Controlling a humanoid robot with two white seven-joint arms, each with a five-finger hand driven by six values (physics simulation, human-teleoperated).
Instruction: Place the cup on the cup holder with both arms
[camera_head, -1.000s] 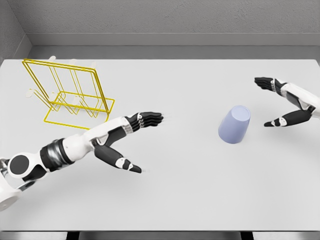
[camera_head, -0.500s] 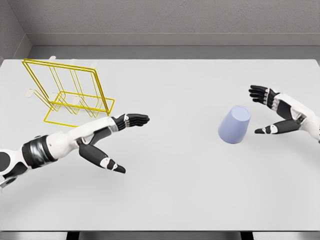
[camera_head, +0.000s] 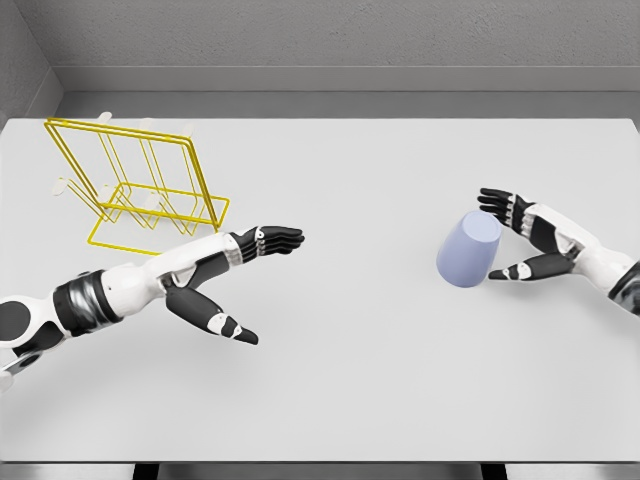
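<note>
On the white table (camera_head: 350, 400), lavender cup (camera_head: 468, 250) beside spread right robot hand (camera_head: 520, 238), left robot hand (camera_head: 235, 280) open, yellow wire holder (camera_head: 135, 185) far left.

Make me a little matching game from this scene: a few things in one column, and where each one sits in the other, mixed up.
Things:
1. cup
2. cup holder
3. left hand
4. right hand

Places or states:
A. yellow wire frame, far left of the table
B. open, just right of the cup, fingers spread
C. pale blue, upside down, right of the middle
D. open, near the middle, in front of the wire frame

Pairs: 1-C, 2-A, 3-D, 4-B
</note>
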